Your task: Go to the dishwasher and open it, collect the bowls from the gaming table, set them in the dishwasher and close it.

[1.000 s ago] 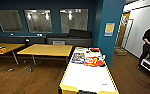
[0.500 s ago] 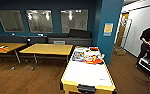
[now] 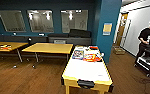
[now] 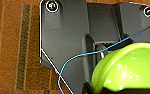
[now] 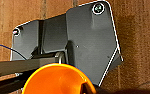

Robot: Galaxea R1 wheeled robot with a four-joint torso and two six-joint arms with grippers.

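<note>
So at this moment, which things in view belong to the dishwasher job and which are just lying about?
Job:
- green bowl, at the left wrist
- orange bowl, at the right wrist

Lying about:
- yellow tables
- white-topped table with colourful items
- person at the right

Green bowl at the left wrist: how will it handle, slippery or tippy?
The green bowl looks glossy with bright highlights, so probably smooth and somewhat slippery. It appears to be thin, rigid plastic, likely light. Its rounded wall suggests it could rock if set down off-centre.
</note>
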